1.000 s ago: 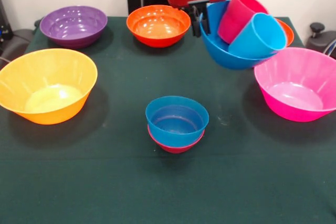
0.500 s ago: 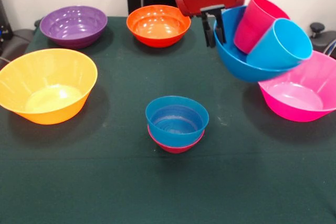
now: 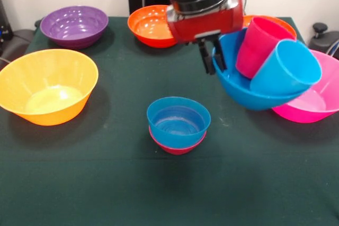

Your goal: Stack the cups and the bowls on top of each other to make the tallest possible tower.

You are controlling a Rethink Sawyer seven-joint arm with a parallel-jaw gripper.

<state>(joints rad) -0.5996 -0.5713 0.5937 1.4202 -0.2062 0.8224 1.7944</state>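
End effector point(image 3: 212, 59) pinching the rim of a tilted blue bowl point(image 3: 249, 91) held above the desk point(image 3: 106, 183), 2 cups, red point(image 3: 257, 46) and blue point(image 3: 286, 67), leaning inside it, right of the small blue-on-red stack point(image 3: 178, 125) at desk centre.

Fingers point(image 3: 211, 59): pinch the rim of the blue bowl point(image 3: 249, 91), up in the air.
Inside it: red cup point(image 3: 257, 46), blue cup point(image 3: 286, 68), both tipped.
Desk point(image 3: 106, 183): small blue bowl point(image 3: 178, 120) sits in the small red bowl point(image 3: 177, 147).

1. Green table point(image 3: 79, 183).
2. Small blue bowl point(image 3: 178, 120) over small red bowl point(image 3: 177, 146).
3. Beyond them: purple bowl point(image 3: 74, 25), orange bowl point(image 3: 148, 25).
4. Beside them: yellow-orange bowl point(image 3: 47, 86), pink bowl point(image 3: 318, 104).
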